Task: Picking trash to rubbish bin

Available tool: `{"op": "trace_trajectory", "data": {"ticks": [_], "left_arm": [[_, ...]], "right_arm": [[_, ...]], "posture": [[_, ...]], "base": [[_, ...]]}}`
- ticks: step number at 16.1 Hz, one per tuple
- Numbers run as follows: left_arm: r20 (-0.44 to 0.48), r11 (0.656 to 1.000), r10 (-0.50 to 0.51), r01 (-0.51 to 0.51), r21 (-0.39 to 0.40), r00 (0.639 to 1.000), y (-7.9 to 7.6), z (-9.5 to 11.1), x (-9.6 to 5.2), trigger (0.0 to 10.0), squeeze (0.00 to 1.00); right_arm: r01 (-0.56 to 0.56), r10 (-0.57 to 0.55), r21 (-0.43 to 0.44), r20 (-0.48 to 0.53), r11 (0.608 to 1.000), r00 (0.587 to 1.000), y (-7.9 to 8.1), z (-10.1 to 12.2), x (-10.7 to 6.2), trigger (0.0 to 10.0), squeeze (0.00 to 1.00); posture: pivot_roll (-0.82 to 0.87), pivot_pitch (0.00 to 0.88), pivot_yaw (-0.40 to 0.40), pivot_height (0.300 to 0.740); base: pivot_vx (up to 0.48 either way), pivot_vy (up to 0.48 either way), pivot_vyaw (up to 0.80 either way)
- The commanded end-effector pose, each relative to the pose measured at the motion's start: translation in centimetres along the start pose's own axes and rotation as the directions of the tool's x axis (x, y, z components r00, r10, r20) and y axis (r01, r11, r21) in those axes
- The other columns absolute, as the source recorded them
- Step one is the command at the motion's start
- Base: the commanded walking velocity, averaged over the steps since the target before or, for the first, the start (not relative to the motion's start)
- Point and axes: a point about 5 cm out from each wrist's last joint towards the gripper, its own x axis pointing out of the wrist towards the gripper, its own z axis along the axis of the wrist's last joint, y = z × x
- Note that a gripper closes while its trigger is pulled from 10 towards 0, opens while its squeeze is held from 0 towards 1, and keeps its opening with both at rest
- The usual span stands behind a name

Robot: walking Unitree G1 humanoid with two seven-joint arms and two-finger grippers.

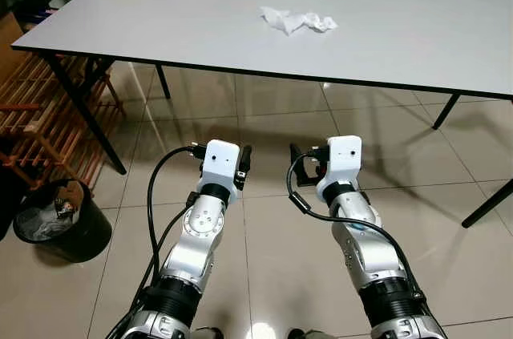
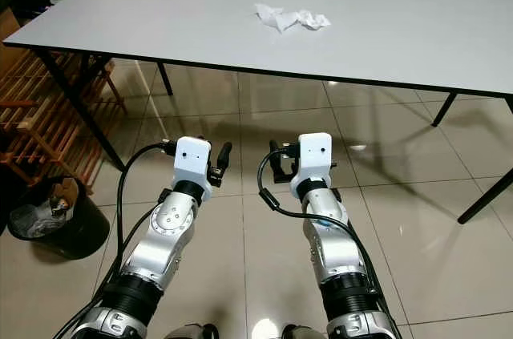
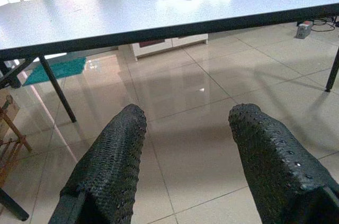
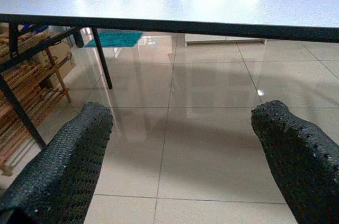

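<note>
Left to right: rubbish bin (image 1: 56, 227) sits on the floor at far left, beside the wooden rack (image 1: 36, 119), black liner in, some scraps already inside. Likely parked there so the drop is a short turn from the bench (image 1: 160, 18).

Left gripper (image 3: 183, 128) is released, nothing between its fingers, held low ahead of the torso over the tiles. Right gripper (image 4: 180, 128) is the same: released, empty, level with the left. Both sit in front of the bench edge, which reads as a ready pose before the reach.

Trash is a crumpled white tissue (image 1: 298, 20), lying on the bench top toward the middle, well apart from both grippers.

View differences: head views give the bin and the arm layout. Wrist views look under and across the bench edge, showing the tissue from a low angle plus a teal mat (image 4: 114, 38) on the floor behind.
</note>
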Motion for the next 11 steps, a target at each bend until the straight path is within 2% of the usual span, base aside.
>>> {"op": "trace_trajectory", "data": {"ticks": [1, 6, 11], "left_arm": [[-0.008, 1.000, 0.011, -0.011, -0.011, 1.000, 0.30, -0.07, 0.05, 10.0, 0.00], [-0.023, 1.000, 0.009, -0.009, -0.007, 1.000, 0.32, -0.32, 0.02, 10.0, 0.00], [-0.021, 1.000, 0.011, -0.012, -0.008, 1.000, 0.45, -0.27, 0.03, 10.0, 0.00]], "right_arm": [[-0.008, 0.008, 0.000, -0.010, 1.000, 1.000, 0.08, -0.16, 0.01, 10.0, 0.00], [-0.014, 0.014, 0.000, -0.013, 1.000, 1.000, 0.17, -0.13, 0.03, 10.0, 0.00], [-0.008, 0.008, 0.003, -0.014, 1.000, 1.000, 0.15, -0.14, 0.06, 10.0, 0.00]], "posture": [[-0.05, 0.097, 0.029, 0.740], [-0.05, 0.113, 0.023, 0.740], [-0.04, 0.116, 0.024, 0.740]], "base": [[0.000, 0.000, 0.00], [0.000, 0.000, 0.00], [0.418, 0.000, 0.00]]}}
